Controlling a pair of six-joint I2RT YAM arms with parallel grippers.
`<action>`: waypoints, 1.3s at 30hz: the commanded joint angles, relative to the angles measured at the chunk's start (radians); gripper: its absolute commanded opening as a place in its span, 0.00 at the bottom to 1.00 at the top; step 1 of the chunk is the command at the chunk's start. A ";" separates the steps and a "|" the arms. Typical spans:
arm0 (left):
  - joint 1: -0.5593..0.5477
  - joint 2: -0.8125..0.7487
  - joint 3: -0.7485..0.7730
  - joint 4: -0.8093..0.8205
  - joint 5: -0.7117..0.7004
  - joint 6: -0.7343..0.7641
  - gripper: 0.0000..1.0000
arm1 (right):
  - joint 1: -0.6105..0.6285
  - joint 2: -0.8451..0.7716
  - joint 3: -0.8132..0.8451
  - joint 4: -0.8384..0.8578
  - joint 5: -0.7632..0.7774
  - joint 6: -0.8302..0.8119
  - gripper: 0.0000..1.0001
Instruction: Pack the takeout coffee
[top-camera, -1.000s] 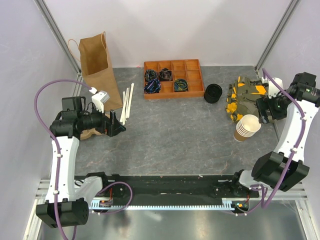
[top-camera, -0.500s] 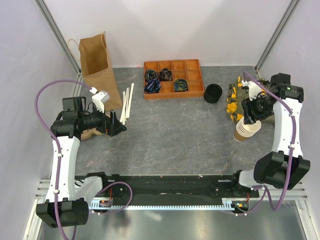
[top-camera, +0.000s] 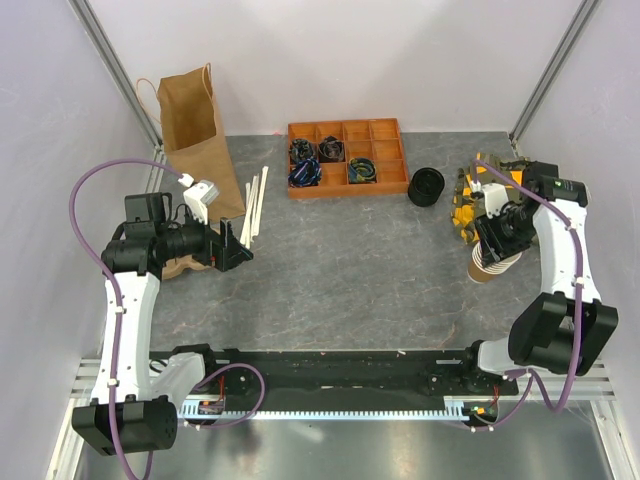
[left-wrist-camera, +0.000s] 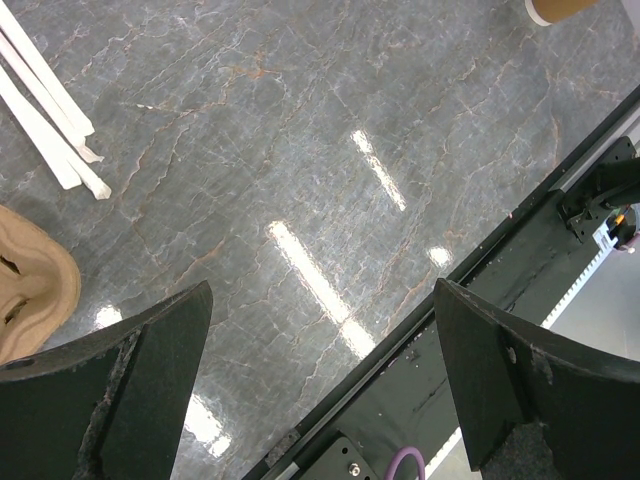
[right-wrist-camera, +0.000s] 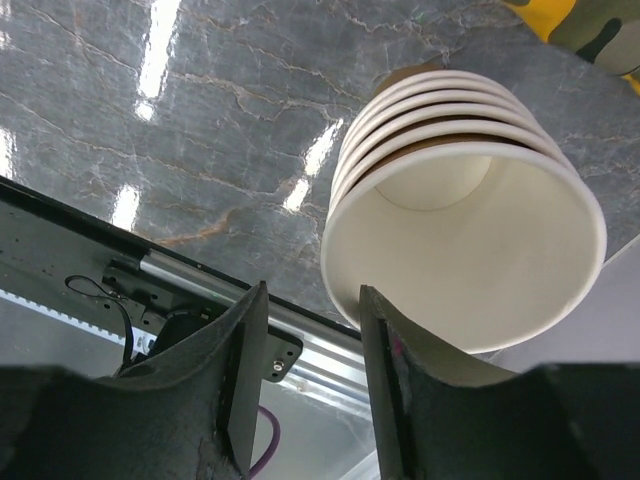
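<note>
Cups stand nested by yellow-camouflage cloth; right gripper straddles their rim, half-open; left gripper gapes wide.

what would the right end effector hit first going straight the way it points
Likely the near rim of the top cup in the stack of cups, just between the fingers of the right end effector; depth unclear.

A dark grey, marble-veined table filled the floor of a small booth. A plain white wall closed the far side, with pale walls at the left and right. 2 slanted metal posts rose from the far corners, 1 left and 1 right. A ribbed metal rail ran along the near edge. Overhead light left bright streaks on the glossy tabletop.
</note>
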 joint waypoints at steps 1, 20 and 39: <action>-0.003 0.001 0.001 0.032 0.011 -0.023 0.99 | 0.008 -0.020 -0.019 0.039 0.028 0.013 0.48; -0.002 0.008 -0.008 0.043 0.013 -0.029 0.99 | 0.008 -0.084 0.075 0.007 0.092 -0.018 0.00; -0.002 0.007 -0.009 0.045 0.011 -0.027 0.98 | 0.014 -0.116 0.024 0.066 0.172 -0.033 0.00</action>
